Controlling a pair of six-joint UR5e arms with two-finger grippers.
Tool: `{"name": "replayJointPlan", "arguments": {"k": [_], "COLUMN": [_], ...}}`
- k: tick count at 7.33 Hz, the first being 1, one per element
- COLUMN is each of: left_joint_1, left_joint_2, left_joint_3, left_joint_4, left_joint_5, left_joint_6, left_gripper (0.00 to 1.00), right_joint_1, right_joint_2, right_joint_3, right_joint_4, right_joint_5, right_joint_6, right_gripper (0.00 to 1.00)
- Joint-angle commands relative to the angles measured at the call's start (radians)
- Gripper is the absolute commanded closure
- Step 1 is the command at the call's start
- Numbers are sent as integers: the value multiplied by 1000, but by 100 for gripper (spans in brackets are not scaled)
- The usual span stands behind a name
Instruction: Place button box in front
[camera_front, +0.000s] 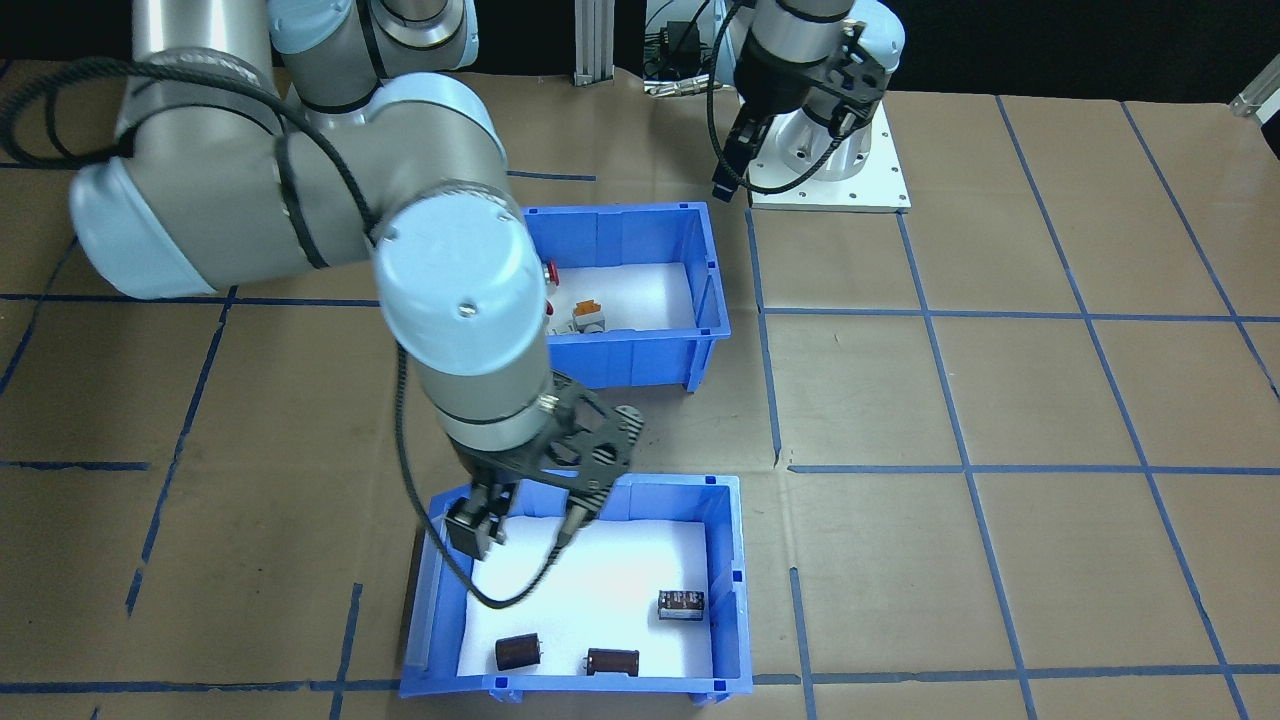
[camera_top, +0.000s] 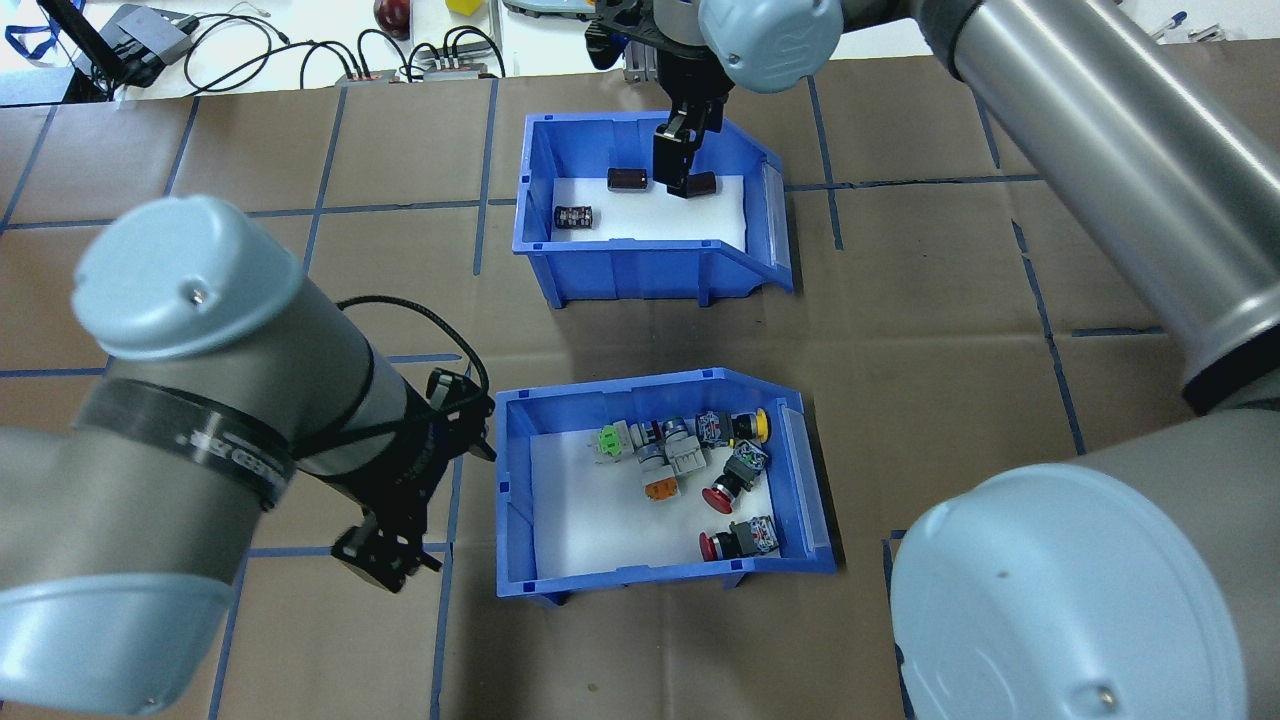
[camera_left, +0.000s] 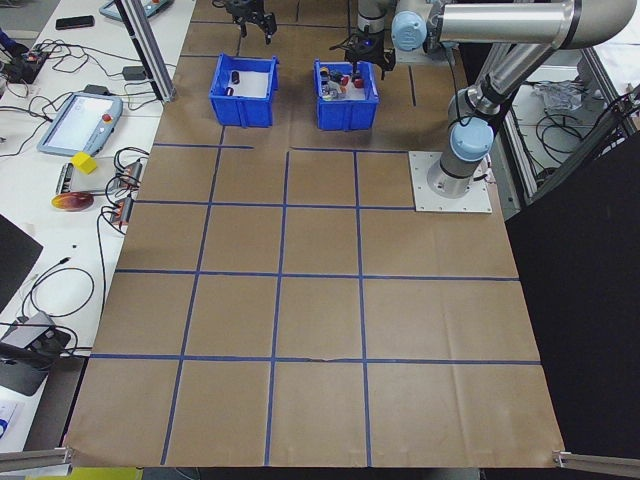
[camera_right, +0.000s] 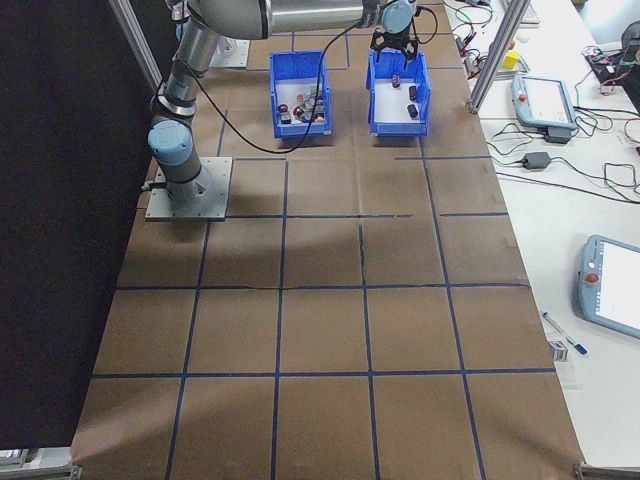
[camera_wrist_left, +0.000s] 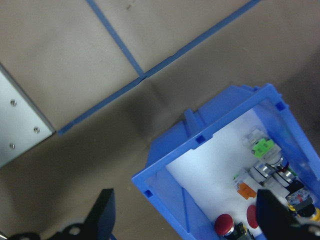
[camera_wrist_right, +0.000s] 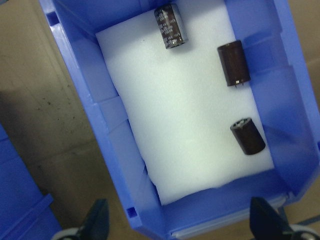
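We see right gripper (camera_front: 520, 520) spread wide, grasping nothing, over far bin (camera_top: 560, 265) holding three dark cylinders (camera_wrist_right: 232, 62). Left gripper (camera_top: 400, 540) also spread, empty, above paper just beside button box (camera_top: 515, 500). Button box sits nearer robot, behind far bin, gap between them. Taped grid (camera_top: 330, 130) across table.

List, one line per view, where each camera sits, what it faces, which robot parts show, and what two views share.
Exterior front-facing: across the table, facing the robot; right gripper over the cylinder bin.
Overhead exterior: behind the shoulders, looking down; left gripper beside the button box.
Exterior left: left table end; left arm near.
Exterior right: right table end; right arm near.
Left wrist-mounted: looks down past two fingertips at a button box corner.
Right wrist-mounted: looks into the cylinder bin.
Shared: both bins appear in all four exterior views.
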Motion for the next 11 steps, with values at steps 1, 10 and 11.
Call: {"name": "replayJointPlan", "arguments": {"k": [1, 10, 11], "left_joint_1": [-123, -232, -251], "left_joint_2": [-8, -272, -298], "left_joint_3": [-106, -123, -123], "left_joint_4": [191, 446, 448], "left_joint_5": [0, -62, -63], "left_joint_6": [-219, -617, -633], "left_gripper": [1, 1, 10], "right_joint_1": [62, 125, 125], "right_joint_2": [70, 112, 109], "right_joint_3": [-52, 140, 132], "right_joint_4": [1, -173, -184], "right_joint_5": [-8, -58, -57], "right_joint_6": [-117, -105, -105], "right_gripper": [0, 0, 7]}}
